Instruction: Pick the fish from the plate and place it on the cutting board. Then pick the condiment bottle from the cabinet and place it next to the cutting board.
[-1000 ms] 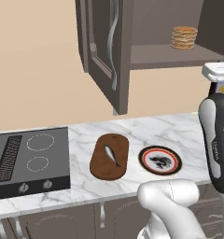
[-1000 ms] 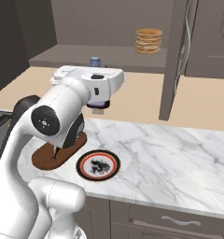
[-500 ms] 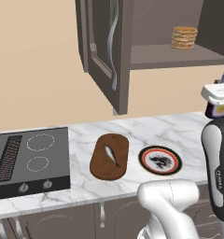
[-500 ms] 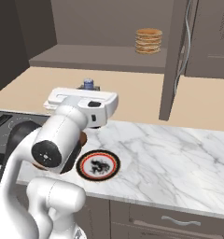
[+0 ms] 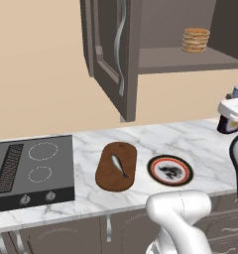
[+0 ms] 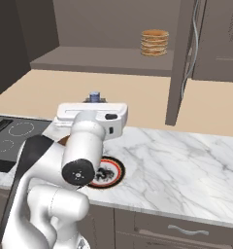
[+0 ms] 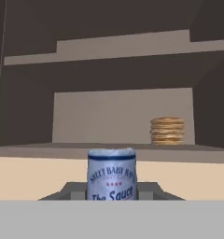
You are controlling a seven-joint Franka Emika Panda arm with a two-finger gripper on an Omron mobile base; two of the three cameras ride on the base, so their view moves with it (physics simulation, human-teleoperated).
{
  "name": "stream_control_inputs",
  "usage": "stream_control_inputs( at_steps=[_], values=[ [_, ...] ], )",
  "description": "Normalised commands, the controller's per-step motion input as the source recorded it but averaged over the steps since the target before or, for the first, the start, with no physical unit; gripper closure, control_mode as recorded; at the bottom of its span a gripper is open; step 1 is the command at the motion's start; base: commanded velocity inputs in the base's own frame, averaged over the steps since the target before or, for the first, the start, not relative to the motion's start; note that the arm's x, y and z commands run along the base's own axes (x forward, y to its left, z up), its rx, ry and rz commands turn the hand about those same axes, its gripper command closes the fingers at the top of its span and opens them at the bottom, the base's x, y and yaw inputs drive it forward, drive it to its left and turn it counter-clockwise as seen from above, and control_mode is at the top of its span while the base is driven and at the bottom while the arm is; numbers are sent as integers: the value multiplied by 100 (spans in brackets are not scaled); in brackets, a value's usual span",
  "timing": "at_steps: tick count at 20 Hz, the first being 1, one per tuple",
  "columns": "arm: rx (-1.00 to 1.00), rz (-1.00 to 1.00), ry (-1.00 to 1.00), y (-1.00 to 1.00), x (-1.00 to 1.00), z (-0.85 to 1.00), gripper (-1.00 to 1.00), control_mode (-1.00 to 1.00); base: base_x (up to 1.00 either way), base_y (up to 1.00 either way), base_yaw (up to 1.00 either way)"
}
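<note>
The silver-grey fish (image 5: 119, 165) lies on the dark-brown cutting board (image 5: 108, 176), left of the plate (image 5: 183, 177), whose rim also shows behind my arm (image 6: 119, 168). My gripper (image 5: 230, 117) hangs at the far right above the counter, well right of the plate. It is shut on the condiment bottle (image 5: 225, 124), whose blue cap (image 6: 94, 96) sticks up above the hand. In the hand view the bottle (image 7: 111, 175) stands between the gripper (image 7: 112, 192) fingers, label facing me. The cabinet (image 5: 155, 59) is open, its door (image 5: 111, 54) swung out.
A tan stack of pancakes (image 5: 196, 39) sits on the cabinet shelf, also seen as pancakes (image 7: 167, 130) ahead of the hand. A black cooktop (image 5: 27, 168) is set into the marble counter (image 5: 141, 141) at the left. My own arm hides most of the board in the right base view.
My hand has come down with the bottle in it, from shelf height towards the counter at the right. The fish, board and plate have stayed put.
</note>
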Motion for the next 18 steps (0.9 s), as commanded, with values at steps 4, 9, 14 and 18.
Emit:
stream_control_inputs(
  at_steps=[4, 9, 14, 18],
  values=[
    [-2, 18, -2, 0, -1, -48, 100, -100, 0, 0, 0],
    [-1, 21, -4, 0, 0, -58, 100, -100, 0, 0, 0],
    [0, 25, -11, 2, 0, -83, 100, -100, 0, 0, 0],
    [0, 24, -15, 0, 7, -64, 100, -100, 0, 0, 0]
  ],
)
